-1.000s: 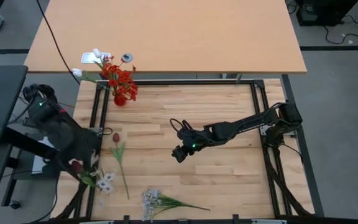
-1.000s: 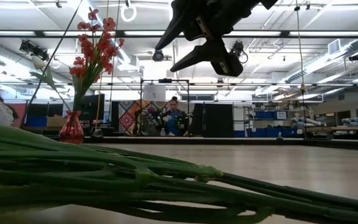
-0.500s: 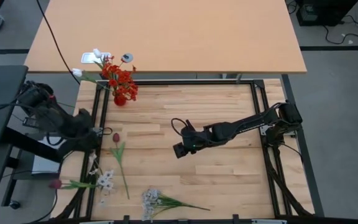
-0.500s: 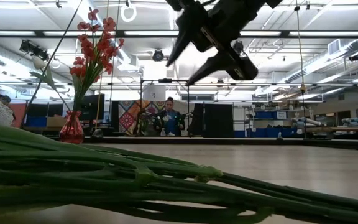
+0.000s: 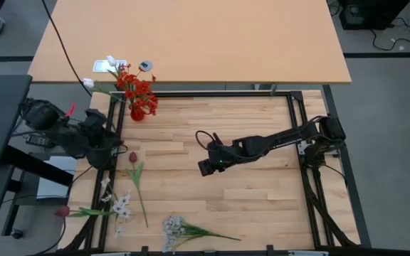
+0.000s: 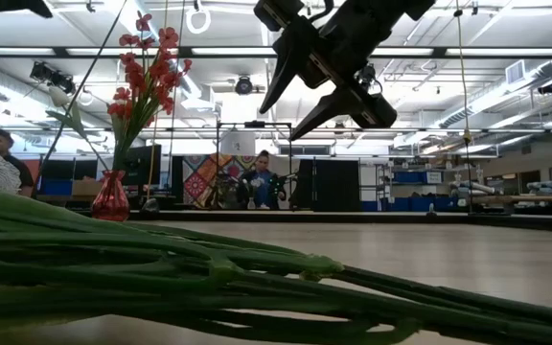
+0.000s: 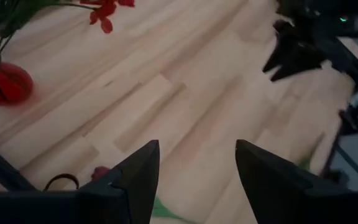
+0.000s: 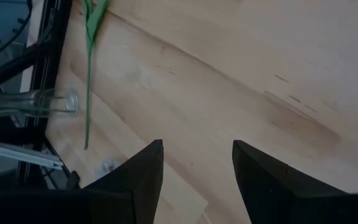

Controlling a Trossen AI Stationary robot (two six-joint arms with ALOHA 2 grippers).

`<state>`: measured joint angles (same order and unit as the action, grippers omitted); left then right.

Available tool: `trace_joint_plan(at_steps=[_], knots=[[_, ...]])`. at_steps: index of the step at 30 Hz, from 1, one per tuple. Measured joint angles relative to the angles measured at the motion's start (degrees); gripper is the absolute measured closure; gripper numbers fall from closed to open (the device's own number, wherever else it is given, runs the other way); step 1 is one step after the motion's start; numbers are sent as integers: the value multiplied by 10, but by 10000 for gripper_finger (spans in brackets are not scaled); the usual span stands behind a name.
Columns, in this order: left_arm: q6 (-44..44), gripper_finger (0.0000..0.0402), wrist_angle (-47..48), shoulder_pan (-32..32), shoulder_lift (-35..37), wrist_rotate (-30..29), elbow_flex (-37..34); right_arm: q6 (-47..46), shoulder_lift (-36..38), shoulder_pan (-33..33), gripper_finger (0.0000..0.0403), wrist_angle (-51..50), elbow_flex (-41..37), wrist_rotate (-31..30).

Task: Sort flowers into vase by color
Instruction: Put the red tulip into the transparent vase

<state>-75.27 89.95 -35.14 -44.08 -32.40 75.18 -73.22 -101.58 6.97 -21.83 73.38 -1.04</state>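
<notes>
A red vase [image 5: 137, 112] with red blossom stems [image 5: 138, 91] stands at the table's far left; it also shows in the low view [image 6: 110, 197]. A maroon tulip [image 5: 132, 158] lies on the wood, its stalk running toward the near edge. A second maroon tulip [image 5: 63, 211] lies over the near left edge beside small white blooms [image 5: 122, 208]. Another white bunch [image 5: 173, 229] lies at the near edge. My left gripper [image 5: 114, 151] is open and empty by the left rail, near the first tulip's bud. My right gripper [image 5: 205, 168] is open and empty above the table's middle.
A clear glass vase [image 8: 33, 102] shows by the left rail in the right wrist view. A black metal frame [image 5: 290, 128] runs round the wooden top. Green stalks [image 6: 161, 278] fill the low view's foreground. People show in the room behind [image 6: 257, 182].
My left gripper has drawn back from the near left corner toward the far edge. The maroon tulip it had there now lies over the near left edge beside the white blooms. My right gripper has shifted slightly and turned.
</notes>
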Motion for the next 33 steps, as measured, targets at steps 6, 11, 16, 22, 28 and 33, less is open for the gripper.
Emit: trace_joint_plan(at_steps=[6, 11, 16, 22, 28, 33], knots=[[-8, 186, -6, 58, -37, 5, -42, 45, 0, -25, 203, 1, 0, 38], [-39, 186, -49, 93, -53, 53, -108, 74, 0, -44, 203, 3, 0, 61], [-62, 186, -137, 107, -45, 108, -194, 64, 0, -51, 203, 6, 0, -16], [-162, 186, -159, 116, -43, 126, -281, 90, 0, -58, 203, 61, 0, -65], [-243, 186, -162, 122, -43, 127, -320, 124, 0, -57, 203, 112, 0, -64], [-273, 186, -172, 121, -50, 135, -341, 153, 0, -65, 203, 113, 0, -36]])
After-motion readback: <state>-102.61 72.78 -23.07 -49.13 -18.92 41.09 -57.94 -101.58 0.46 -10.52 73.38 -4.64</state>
